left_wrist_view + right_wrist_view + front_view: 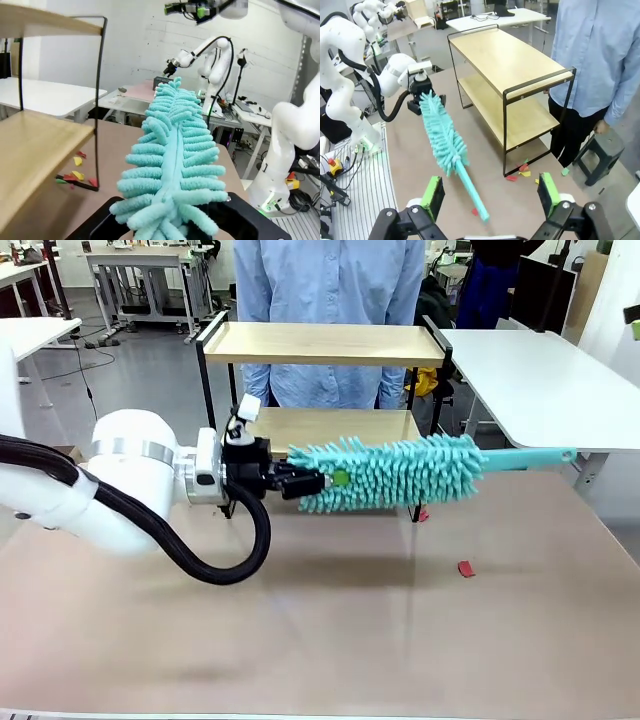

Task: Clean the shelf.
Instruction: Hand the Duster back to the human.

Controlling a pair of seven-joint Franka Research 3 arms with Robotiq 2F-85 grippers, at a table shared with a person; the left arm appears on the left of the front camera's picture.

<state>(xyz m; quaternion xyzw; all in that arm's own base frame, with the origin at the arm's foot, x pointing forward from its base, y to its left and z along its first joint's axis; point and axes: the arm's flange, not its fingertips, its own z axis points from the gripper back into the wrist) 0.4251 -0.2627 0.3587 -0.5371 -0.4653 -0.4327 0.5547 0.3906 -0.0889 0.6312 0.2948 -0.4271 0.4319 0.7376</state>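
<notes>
Teal duster (400, 472), 1; shelf (325, 344), 1

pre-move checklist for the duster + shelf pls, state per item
1. Left gripper shut on the fluffy teal microfibre duster: ok, it clamps the bristle end.
2. Duster's plastic handle free, pointing toward the robot's right: ok.
3. Right gripper open and holding nothing, above the duster handle: ok.
4. Two-tier wooden shelf with black metal frame upright, both boards bare: ok.
5. Small red, yellow and green scraps off the shelf: ok, they lie on the table by its foot.
6. Person in a blue shirt clear of the shelf: not ok, standing right behind it.
</notes>
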